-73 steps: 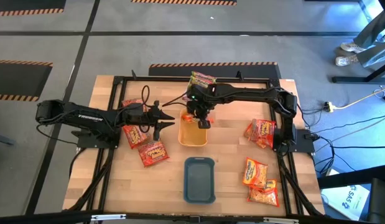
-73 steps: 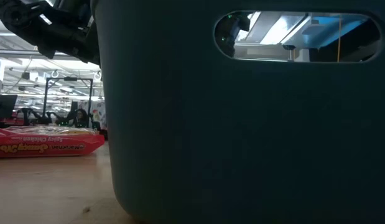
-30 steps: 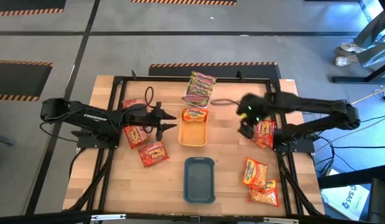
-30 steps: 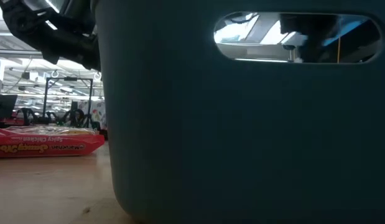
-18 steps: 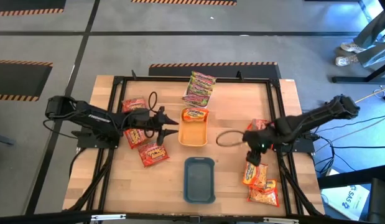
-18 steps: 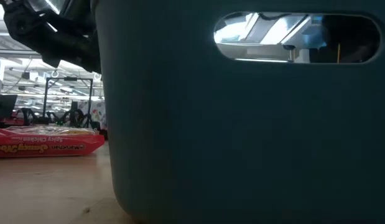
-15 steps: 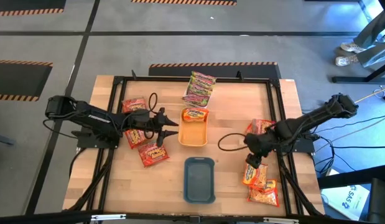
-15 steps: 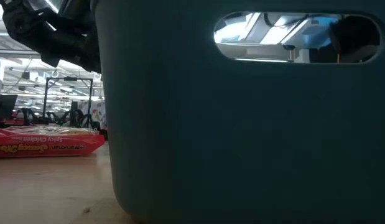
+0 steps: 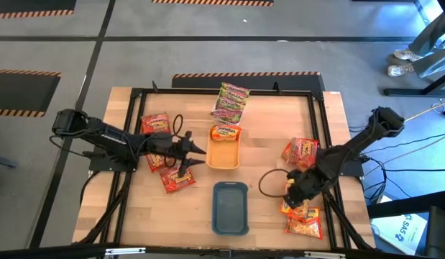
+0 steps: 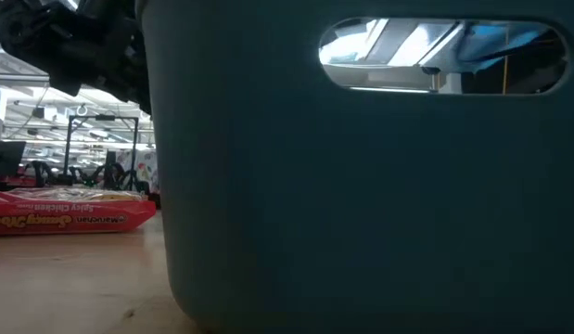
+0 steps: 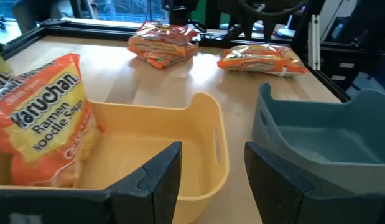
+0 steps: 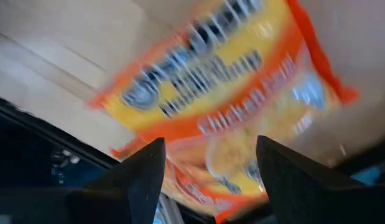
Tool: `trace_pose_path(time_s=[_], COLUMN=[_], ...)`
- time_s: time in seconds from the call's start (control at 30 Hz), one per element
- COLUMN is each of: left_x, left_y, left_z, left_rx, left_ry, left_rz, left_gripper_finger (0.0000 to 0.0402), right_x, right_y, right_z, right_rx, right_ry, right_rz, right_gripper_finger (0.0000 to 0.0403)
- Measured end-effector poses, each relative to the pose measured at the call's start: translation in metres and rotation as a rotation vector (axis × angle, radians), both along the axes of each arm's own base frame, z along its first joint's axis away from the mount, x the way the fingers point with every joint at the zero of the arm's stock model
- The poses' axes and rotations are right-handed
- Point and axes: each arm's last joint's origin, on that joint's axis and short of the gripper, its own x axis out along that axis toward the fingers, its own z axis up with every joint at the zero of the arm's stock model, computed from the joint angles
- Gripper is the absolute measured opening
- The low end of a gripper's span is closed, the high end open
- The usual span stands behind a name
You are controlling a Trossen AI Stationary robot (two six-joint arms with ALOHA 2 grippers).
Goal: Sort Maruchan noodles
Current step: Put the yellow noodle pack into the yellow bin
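Nearest us, the teal tray [image 9: 231,207] sits at the bench's [image 9: 265,122] front centre, its wall filling most of the low view. To its right, we see the right gripper [image 9: 292,193] low over the orange packets [image 9: 297,208] at the front right; its arm bends back from the elbow at the bench's right edge. In its wrist view the jaws stand apart, released, with an orange packet [image 12: 229,106] just beyond them and nothing between. Left of centre, the left arm reaches along the bench, the left gripper [image 9: 195,155] pointing at the orange tray [image 9: 223,158]; jaws parted, empty. One orange packet [image 9: 225,132] leans in that tray's far end. Red packets [image 9: 177,177] lie beside the left arm. Farthest back, the green-pink packets [image 9: 231,102] rest at the rear centre.
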Motion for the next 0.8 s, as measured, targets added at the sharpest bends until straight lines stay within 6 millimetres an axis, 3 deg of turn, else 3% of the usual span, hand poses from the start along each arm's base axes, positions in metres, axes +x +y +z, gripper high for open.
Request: trace_pose_path(time_s=[0.17, 0.3, 0.57, 0.8], left_x=[0.0, 0.0, 0.005, 0.049], left_y=[-0.004, -0.005, -0.009, -0.022], left_z=[0.0, 0.001, 0.005, 0.026], left_rx=[0.001, -0.003, -0.073, -0.035], left_ry=[-0.001, -0.005, 0.011, 0.136], left_rz=[-0.016, -0.013, -0.012, 0.007], left_gripper_finger=[0.0171, 0.0171, 0.0171, 0.0171], right_x=[-0.011, -0.009, 0.026, 0.064], right_y=[0.013, 0.019, 0.014, -0.009], right_z=[0.0, -0.008, -0.026, -0.038], right_rx=[-0.033, -0.102, -0.275, -0.47], right_ry=[-0.002, -0.063, -0.286, -0.465], right_rz=[0.004, 0.06, 0.124, 0.279], right_gripper_finger=[0.0234, 0.0234, 0.0234, 0.0234])
